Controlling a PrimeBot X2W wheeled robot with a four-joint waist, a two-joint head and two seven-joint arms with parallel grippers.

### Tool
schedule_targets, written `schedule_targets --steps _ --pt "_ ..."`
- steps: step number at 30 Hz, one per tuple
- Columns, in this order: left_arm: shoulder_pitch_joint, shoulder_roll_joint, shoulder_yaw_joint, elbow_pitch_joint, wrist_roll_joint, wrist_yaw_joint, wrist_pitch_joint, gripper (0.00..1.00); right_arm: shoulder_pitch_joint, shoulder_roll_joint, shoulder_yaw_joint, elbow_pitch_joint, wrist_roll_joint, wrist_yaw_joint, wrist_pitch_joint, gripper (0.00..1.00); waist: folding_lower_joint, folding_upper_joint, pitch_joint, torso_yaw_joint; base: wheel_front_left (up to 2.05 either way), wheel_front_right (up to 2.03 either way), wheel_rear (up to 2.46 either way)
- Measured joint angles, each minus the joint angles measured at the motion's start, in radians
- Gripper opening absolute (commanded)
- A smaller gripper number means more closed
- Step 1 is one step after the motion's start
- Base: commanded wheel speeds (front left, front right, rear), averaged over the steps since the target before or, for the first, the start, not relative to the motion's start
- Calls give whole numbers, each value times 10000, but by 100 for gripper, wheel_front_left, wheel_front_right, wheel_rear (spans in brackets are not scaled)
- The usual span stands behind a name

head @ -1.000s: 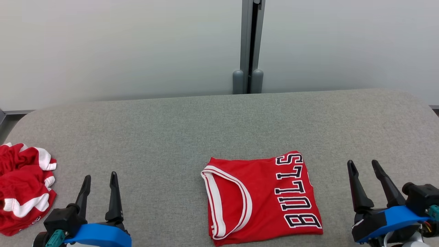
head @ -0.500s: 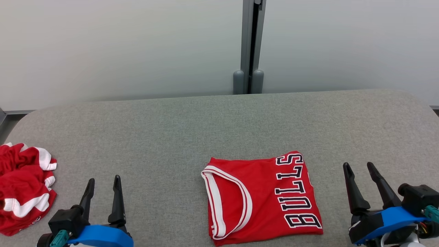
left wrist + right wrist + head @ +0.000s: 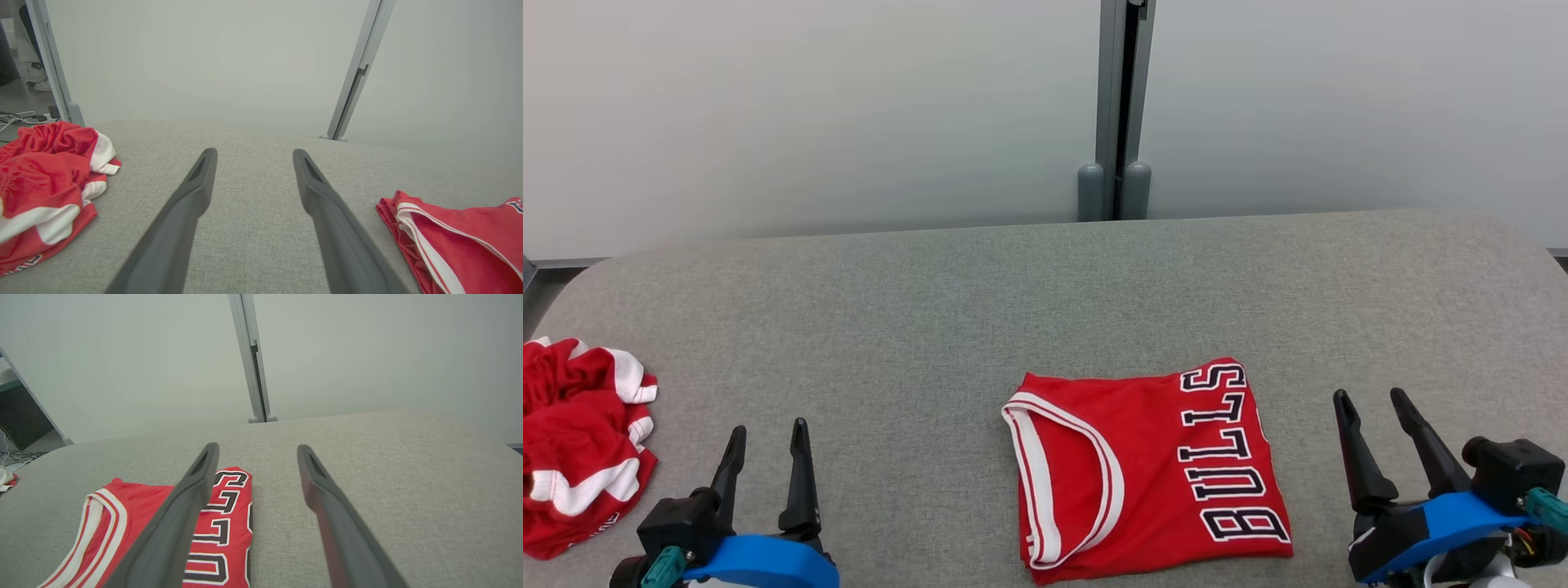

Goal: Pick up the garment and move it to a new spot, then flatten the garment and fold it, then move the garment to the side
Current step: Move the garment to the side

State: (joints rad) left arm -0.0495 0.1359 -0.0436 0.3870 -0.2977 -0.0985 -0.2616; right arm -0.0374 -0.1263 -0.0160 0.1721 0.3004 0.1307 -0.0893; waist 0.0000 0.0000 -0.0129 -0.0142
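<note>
Grey fabric covers the desk (image 3: 915,310). A crumpled red-and-white garment (image 3: 580,445) sits at its far left edge, well apart from everything else. A grey partition post (image 3: 1115,106) stands behind the desk w/ pale wall panels on either side. Bare cloth is all that lies btwn the folded Bulls jersey (image 3: 1152,474) and the left pincer (image 3: 768,430), and likewise the right pincer (image 3: 1369,397).

Vs. a second ago, the left pincer sits lower and a bit rightward in the head view. The right one is lower and a bit leftward, nearer the jersey. Neither garment has shifted.

Both pincers are released — fingers spread, empty, pointing toward the far wall.

The jersey lies flat, right of centre, near the desk's front edge. It's red, w/ a white-and-red trimmed neckline on its left and "BULLS" in black-and-white lettering along its right side.
</note>
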Motion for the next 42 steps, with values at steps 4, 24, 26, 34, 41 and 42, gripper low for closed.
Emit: schedule_targets --steps 4,24,26,34,41,42 --pt "-134 0 25 27 35 -50 0 100 -126 -77 211 19 -73 0 290 100 0 0 12 4 0 0 0" --pt "-659 -54 -188 8 219 -173 0 100 -2737 596 -339 3340 -27 0 6029 100 3 0 517 323 0 0 0" --pt "-719 -52 -251 23 244 -182 -2 100 -3016 665 -606 3946 -255 0 5998 100 2 0 578 424 0 0 0" --pt "-850 -104 -407 58 267 -228 -2 100 -3746 686 265 5643 -234 -4 6082 0 2 0 673 715 0 0 0" --pt "-874 -171 -330 -104 267 -249 -2 100 -4313 -15 2767 5402 -723 2 5894 0 1 0 874 454 0 0 0" --pt "-875 -182 -305 -153 267 -249 -2 100 -4480 -293 3124 5265 -729 4 5868 0 1 0 939 370 0 0 0"
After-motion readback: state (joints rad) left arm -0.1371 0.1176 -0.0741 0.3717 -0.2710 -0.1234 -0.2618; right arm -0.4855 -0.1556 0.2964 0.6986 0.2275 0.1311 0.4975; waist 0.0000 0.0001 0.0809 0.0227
